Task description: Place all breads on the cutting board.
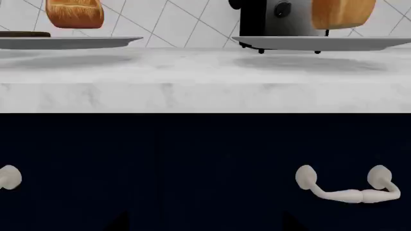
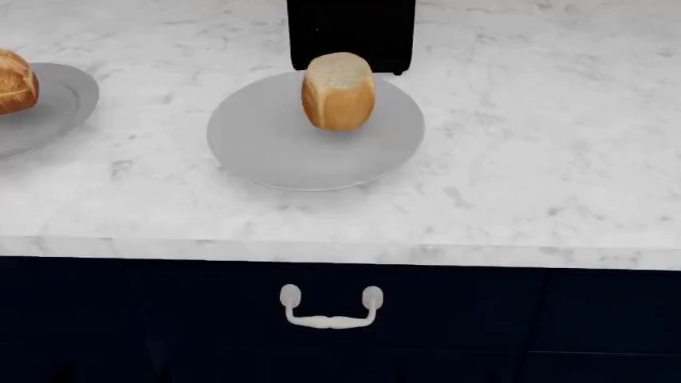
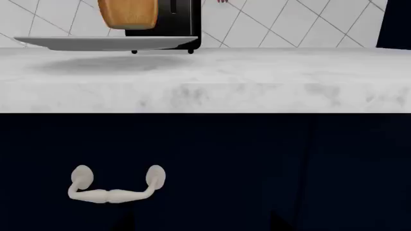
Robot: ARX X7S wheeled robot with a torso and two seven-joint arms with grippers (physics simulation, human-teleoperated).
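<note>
Loaf chunk (image 2: 338, 91) upright on grey plate (image 2: 266, 148), roll (image 2: 15, 81) on neighbouring plate (image 2: 59, 104), both on counter (image 2: 511, 159); tool states impossible to tell.

We see even, soft simulator lighting, bright on the marble counter (image 2: 511, 159) and very dim on the navy cabinet front (image 2: 532, 327), where detail nearly vanishes. Faint, diffuse shadows lie under the grey plate (image 2: 266, 152) in both wrist views, suggesting light from overhead. The loaf chunk (image 2: 338, 92) casts only a small shadow toward 6 o'clock. The black appliance (image 2: 352, 32) at 12 o'clock is a flat dark block. No glare shows. Edges are slightly soft throughout, and we notice no bending at the borders.
</note>
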